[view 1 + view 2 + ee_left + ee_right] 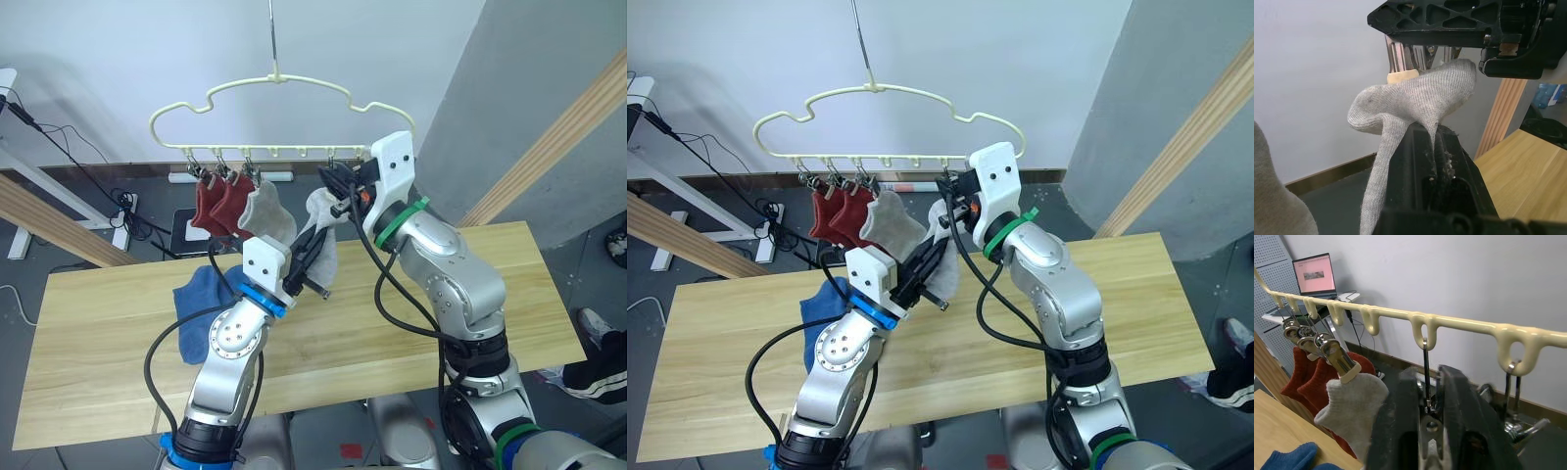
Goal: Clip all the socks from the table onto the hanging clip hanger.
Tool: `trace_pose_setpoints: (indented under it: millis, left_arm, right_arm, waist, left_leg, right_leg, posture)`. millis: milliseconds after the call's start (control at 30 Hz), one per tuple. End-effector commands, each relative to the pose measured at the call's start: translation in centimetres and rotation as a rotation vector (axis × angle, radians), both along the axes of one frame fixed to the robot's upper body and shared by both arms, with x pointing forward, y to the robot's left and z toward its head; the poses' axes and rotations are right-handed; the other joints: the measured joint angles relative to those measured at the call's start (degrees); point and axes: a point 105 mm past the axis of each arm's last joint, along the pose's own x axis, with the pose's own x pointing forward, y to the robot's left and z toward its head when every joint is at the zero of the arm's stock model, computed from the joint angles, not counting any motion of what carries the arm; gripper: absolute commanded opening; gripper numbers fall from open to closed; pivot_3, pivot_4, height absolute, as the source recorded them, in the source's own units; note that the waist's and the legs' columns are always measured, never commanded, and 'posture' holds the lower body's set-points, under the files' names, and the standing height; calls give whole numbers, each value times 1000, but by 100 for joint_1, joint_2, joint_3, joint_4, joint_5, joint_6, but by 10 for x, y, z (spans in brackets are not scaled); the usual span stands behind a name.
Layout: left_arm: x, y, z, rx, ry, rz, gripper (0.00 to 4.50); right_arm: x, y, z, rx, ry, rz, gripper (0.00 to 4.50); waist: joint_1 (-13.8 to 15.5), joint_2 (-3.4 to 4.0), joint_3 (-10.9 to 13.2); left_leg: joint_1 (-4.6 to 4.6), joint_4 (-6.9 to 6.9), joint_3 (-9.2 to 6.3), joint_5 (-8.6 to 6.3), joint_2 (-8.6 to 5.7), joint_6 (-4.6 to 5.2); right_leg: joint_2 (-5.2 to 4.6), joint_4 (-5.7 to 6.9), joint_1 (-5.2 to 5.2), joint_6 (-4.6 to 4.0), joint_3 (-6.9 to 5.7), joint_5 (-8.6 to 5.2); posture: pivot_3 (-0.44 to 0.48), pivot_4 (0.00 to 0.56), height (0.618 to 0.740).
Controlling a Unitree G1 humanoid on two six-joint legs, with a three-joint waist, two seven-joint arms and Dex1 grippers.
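Near the frame's centre, the left gripper [315, 247] has its fingers clenched on a grey sock [1415, 100], lifting its cuff toward a clip [1426, 423]. The right gripper [1427, 431] has its fingers squeezing that clip on the clip hanger [279, 78], probably to open it; blue socks [201, 304] wait on the tabletop [98, 333].

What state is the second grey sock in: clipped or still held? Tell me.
Held, not visibly clipped: the left claw pinches the grey sock just under the clip squeezed by the right claw.

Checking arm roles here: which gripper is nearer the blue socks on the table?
Left. The left gripper, shut on a grey sock, is just above and beside the blue socks; the right gripper is up at the clip hanger.
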Motion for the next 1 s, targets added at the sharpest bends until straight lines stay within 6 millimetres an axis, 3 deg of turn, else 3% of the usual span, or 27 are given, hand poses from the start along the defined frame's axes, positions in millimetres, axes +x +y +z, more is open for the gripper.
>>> trace_pose_setpoints:
  millis: [33, 67, 467, 733, 1000]
  left_arm:
    - [-4, -3, 9, -12, -37, -7, 0]
    - [-4, -3, 9, -10, -37, -5, 0]
    - [2, 3, -1, 36, 1, 1, 0]
    - [-1, 7, -14, 77, 77, -72, 1821]
    - [-12, 17, -15, 169, 80, -201, 1821]
  right_arm:
    - [-7, -1, 15, 30, -47, 8, 2268]
    - [-7, -2, 15, 31, -45, 11, 2519]
    - [-25, -23, 19, -6, -44, 65, 2519]
    - [-45, -45, 12, -134, -70, 115, 2564]
    - [-56, -57, -1, -228, -94, 93, 2564]
  waist:
    - [0, 0, 0]
    - [0, 0, 0]
    - [-1, 0, 0]
    - [-5, 0, 0]
    - [-16, 0, 0]
  left_leg:
    - [0, 0, 0, 0, 0, 0]
    - [0, 0, 0, 0, 0, 0]
    - [-2, -1, -3, 0, -1, 0]
    - [-4, 0, -6, 0, -3, 0]
    - [-4, 0, -5, 0, 0, 0]
  right_leg:
    - [0, 0, 0, 0, 0, 0]
    - [0, 0, 0, 0, 0, 0]
    - [0, -2, 0, 0, -3, 0]
    - [0, -4, 1, 1, -6, -1]
    - [3, -3, 1, 5, -5, -3]
  posture:
    - [-238, 341, 740]
    - [-239, 339, 740]
    - [-248, 334, 740]
    - [-252, 334, 740]
    - [-255, 333, 740]
